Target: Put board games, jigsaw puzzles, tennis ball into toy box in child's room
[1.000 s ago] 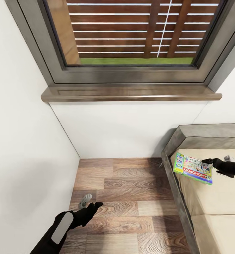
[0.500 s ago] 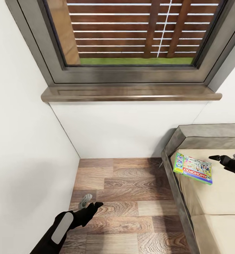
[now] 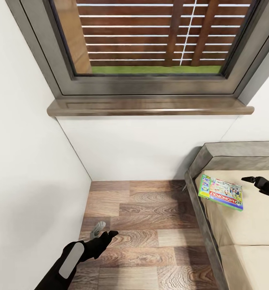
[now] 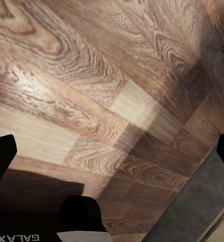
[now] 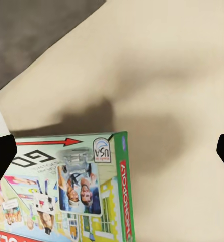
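A green Monopoly board game [image 3: 221,192] lies flat on the beige mattress near the bed's head corner. In the right wrist view its lid [image 5: 66,196] is below and to one side of my fingers. My right gripper [image 3: 260,177] hovers open just right of the box, with nothing between its fingers. My left gripper [image 3: 107,228] hangs open and empty low over the wooden floor [image 4: 91,91]. The toy box, table, puzzles, tennis ball and the other games are out of view.
The bed [image 3: 247,229] with its grey frame [image 3: 199,209] fills the right side. A window [image 3: 150,40] with a brown sill [image 3: 150,106] is straight ahead. A white wall [image 3: 25,161] closes off the left, leaving a narrow strip of floor [image 3: 146,225].
My right gripper has drawn back to the right, away from the Monopoly box's edge. The box has stayed in place. The left arm has not moved.
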